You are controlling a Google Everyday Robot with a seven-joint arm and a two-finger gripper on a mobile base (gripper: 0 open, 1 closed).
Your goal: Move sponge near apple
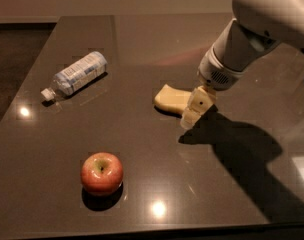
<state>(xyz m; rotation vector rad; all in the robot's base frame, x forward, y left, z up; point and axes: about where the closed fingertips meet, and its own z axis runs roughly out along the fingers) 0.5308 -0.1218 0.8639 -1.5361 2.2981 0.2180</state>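
The sponge (171, 98) lay flat on the bench (142, 39). The apple (102, 173) sat well apart from the sponge, nearer the front edge. The hand (191, 116) was at the sponge's right end; whether it gripped anything could not be told.

Table (142, 39): bottle (78, 73), apple (102, 173), sponge (171, 99) beside gripper (196, 109)

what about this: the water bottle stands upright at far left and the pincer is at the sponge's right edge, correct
No: the camera view shows the water bottle lying on its side at far left, not upright. The pincer is at the sponge's right edge.
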